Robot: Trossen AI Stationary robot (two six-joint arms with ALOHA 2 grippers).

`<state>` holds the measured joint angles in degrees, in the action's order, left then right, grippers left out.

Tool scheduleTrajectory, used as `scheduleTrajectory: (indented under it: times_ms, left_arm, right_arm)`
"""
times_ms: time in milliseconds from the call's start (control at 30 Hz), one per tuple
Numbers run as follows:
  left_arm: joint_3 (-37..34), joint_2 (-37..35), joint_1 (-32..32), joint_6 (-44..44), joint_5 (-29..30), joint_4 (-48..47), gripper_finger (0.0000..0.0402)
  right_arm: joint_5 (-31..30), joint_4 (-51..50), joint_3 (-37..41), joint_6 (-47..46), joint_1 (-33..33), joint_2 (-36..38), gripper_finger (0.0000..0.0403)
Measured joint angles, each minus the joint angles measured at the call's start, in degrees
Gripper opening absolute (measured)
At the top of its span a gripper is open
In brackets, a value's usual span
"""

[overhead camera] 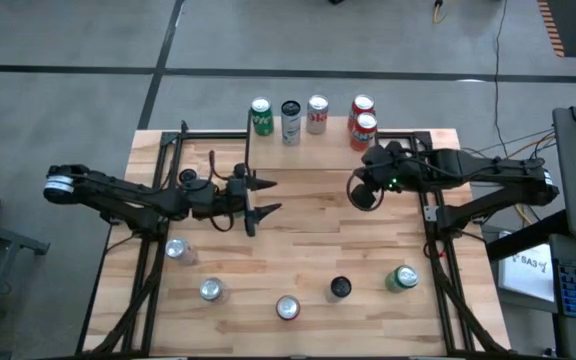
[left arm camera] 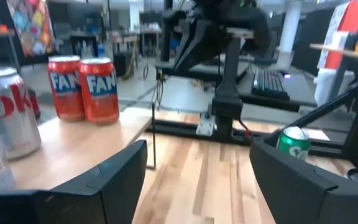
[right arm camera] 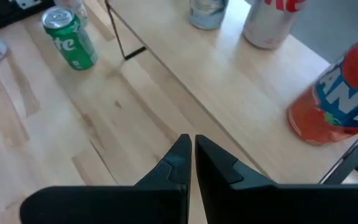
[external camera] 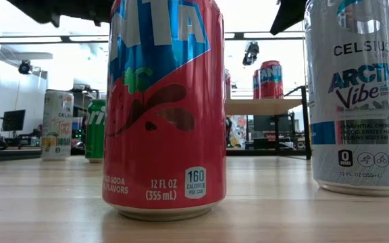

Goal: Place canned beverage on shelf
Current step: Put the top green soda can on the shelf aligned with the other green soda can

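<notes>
The shelf (right arm camera: 229,81) stands at the table's far edge on thin black legs. Several cans stand on its top board, among them two red cans (left arm camera: 82,87) and a white and red one (overhead camera: 317,114). More cans stand on the tabletop near the front edge: a red one (external camera: 164,108), a silver Celsius one (external camera: 355,94) and a green one (overhead camera: 402,278). My left gripper (overhead camera: 268,197) hovers open and level in front of the shelf's left end, with nothing between its fingers. My right gripper (overhead camera: 360,192) is shut and empty. It slants down in front of the shelf's right end.
Black frame rails (overhead camera: 153,250) run along both table sides under the arms. Two more silver-topped cans (overhead camera: 176,249) (overhead camera: 211,290) stand at the near left. Bare tabletop (overhead camera: 308,240) lies between the grippers and the front row of cans.
</notes>
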<state>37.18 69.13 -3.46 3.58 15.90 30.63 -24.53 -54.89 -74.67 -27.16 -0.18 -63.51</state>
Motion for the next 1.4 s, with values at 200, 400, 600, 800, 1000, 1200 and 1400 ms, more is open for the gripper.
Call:
scheduleTrajectory:
  times_ms: [200,400,600,800,1000,1200,1400]
  left_arm:
    - [6.7,-0.12,-0.49,3.53,-0.04,-19.81,0.027]
    - [14.75,0.13,-0.48,7.66,-0.02,-45.63,0.027]
    - [24.58,0.14,-0.48,16.85,-0.02,-72.92,0.027]
    - [29.04,0.26,0.61,23.01,1.73,-91.47,0.027]
    - [29.25,0.25,1.91,17.77,2.1,-96.27,0.027]
    - [26.79,0.54,2.21,5.66,2.35,-95.41,0.027]
    - [25.75,0.54,2.24,3.42,2.6,-94.68,0.027]
  right_arm:
    - [-1.22,-0.01,0.17,0.23,2.82,0.01,0.0012]
    - [-2.69,0.0,0.94,0.24,5.49,0.01,0.0012]
    - [-2.79,1.28,1.96,0.24,6.19,0.0,0.0012]
    - [-3.35,3.84,3.53,1.25,6.18,-0.02,0.0012]
    - [-3.99,4.24,3.72,1.25,6.18,-0.02,0.0012]
    - [-3.97,4.24,3.72,1.27,6.18,-0.02,0.0012]
    - [-3.97,4.24,3.93,1.62,6.18,-0.02,0.0012]
